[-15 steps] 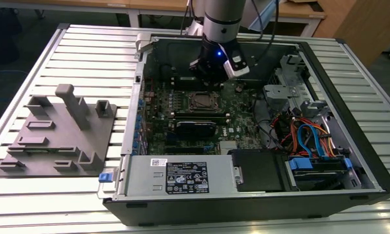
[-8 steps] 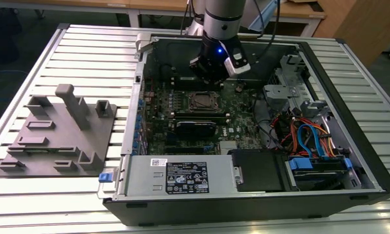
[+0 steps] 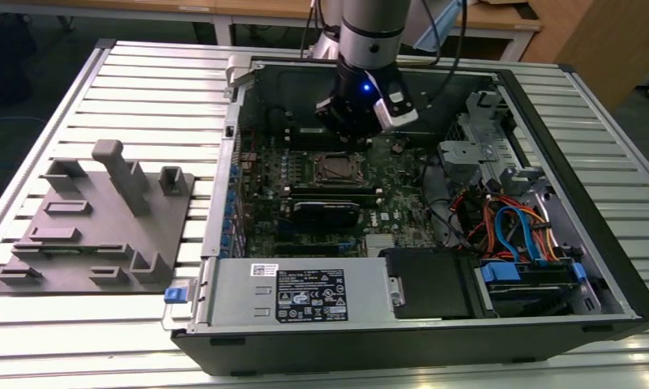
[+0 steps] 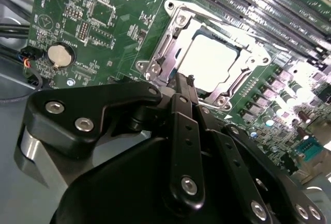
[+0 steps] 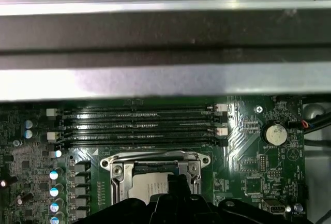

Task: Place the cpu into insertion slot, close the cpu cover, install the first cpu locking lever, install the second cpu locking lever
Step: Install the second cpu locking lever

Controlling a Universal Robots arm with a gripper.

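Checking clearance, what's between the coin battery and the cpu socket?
In the second wrist view, bare green board with small components lies between the coin battery and the insertion slot.

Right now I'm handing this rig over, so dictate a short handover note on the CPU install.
Gripper: fingers together, tips down at the edge of the insertion slot, holding nothing visible.
The cpu sits in the slot, silver top showing in both wrist views.
The cpu cover frame lies down around the chip.
Done: chip placed, cover apparently closed.
Left: I cannot tell whether either locking lever is latched, so check both.
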